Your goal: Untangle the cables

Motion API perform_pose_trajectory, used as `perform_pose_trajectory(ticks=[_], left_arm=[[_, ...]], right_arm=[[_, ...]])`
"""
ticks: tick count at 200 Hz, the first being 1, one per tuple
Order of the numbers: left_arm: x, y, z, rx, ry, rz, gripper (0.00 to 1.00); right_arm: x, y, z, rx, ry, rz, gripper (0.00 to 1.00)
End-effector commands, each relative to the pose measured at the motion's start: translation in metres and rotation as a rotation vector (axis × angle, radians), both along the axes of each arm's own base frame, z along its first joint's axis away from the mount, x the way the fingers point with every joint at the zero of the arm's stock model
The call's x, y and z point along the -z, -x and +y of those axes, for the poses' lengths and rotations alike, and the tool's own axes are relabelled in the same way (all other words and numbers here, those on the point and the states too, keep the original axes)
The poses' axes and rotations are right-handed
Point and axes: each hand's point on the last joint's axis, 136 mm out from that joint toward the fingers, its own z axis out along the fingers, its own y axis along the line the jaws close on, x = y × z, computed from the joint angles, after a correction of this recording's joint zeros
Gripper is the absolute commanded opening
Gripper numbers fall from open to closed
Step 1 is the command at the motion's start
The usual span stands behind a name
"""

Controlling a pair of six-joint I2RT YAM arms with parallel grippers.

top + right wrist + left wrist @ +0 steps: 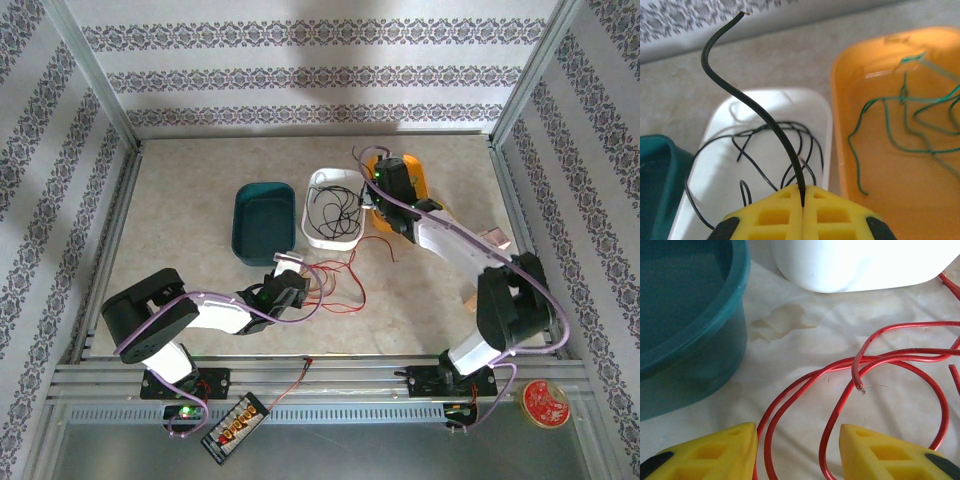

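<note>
Right gripper (803, 192) pinches a black wire (762, 117) above the white tray (826, 130). Left gripper (799, 432) has its fingers apart, with red wires (900, 358) lying between them on the table (805, 340).

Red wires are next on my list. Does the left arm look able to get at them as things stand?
Probably yes: the left gripper hangs open right over the red wires on the table, with nothing between.

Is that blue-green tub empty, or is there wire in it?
Empty. From above, the teal tub shows a bare floor with no wire in it; the black wires lie in the white tray beside it.
</note>
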Motion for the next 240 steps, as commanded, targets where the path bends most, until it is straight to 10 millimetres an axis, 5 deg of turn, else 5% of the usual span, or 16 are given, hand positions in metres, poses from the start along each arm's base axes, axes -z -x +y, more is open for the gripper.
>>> perform_pose_trajectory(ticks=[1,39,60,85,127,160,204,240], left_arm=[[-0.003,0.004,0.004,-0.008,0.002,-0.005,0.47],[-0.006,0.005,0.007,-0.016,0.006,-0.012,0.47],[-0.009,0.005,0.007,-0.018,0.013,-0.019,0.46],[-0.013,0.004,0.008,-0.019,0.016,-0.031,0.47],[-0.029,0.001,0.008,-0.024,0.030,-0.069,0.47],[-0.044,0.001,0.007,-0.012,0.043,-0.088,0.47],[-0.049,0.008,0.000,0.066,0.041,-0.076,0.52],[-0.052,0.005,0.012,-0.015,0.056,-0.088,0.53]], right_arm=[[0.014,-0.007,0.021,-0.014,-0.111,0.063,0.00],[0.055,-0.004,0.046,-0.083,-0.181,0.218,0.08],[0.059,0.002,0.048,-0.096,-0.199,0.246,0.36],[0.037,0.008,0.035,-0.073,-0.165,0.180,0.46],[-0.007,0.030,0.012,-0.064,-0.107,0.064,0.50],[-0.005,0.074,0.023,-0.210,-0.045,0.078,0.51],[0.053,0.162,0.061,-0.508,-0.022,0.275,0.50],[0.077,0.185,0.060,-0.548,0.052,0.331,0.49]])
